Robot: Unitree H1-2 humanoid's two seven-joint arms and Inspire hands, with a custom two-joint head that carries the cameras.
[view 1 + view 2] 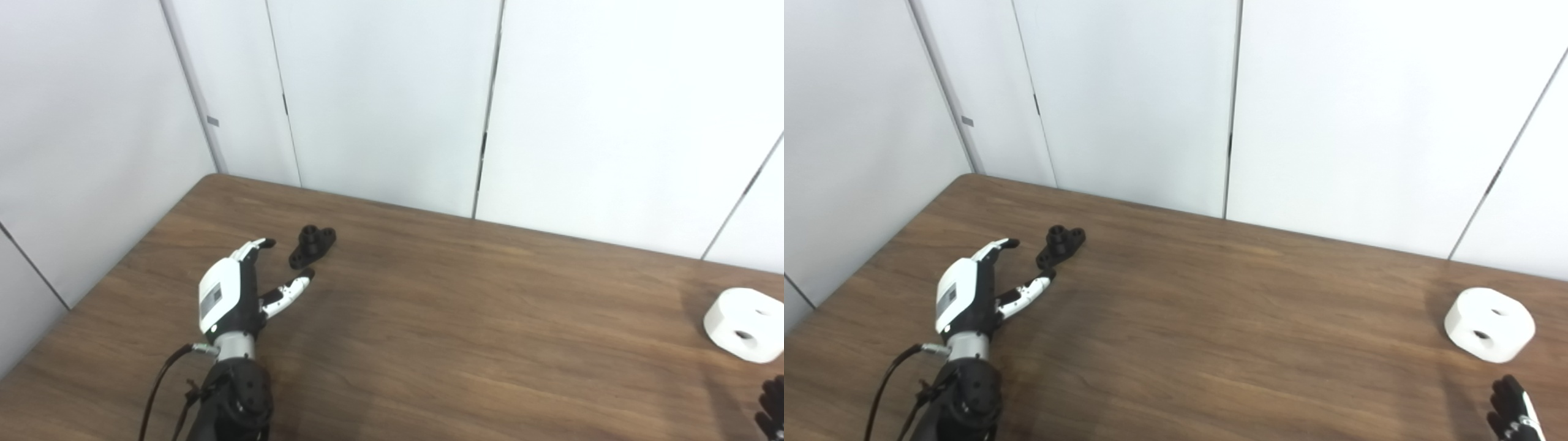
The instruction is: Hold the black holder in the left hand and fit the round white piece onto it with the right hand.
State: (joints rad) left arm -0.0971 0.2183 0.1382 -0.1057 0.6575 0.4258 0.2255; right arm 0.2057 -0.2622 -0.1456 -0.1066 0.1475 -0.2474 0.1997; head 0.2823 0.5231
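- The black holder [312, 245] is seen lying on the brown worktop [429, 318] toward its far left part, held by nothing.
- The left hand [245, 286] is held just short of the holder, fingers and thumb spread apart and empty, the thumb tip close beside the holder's near end.
- The round white piece [1489, 324] is set near the worktop's right edge, well apart from the holder.
- Only the dark fingertips of the right hand [1513, 409] are shown at the lower right corner, near the white piece; it is spread open.
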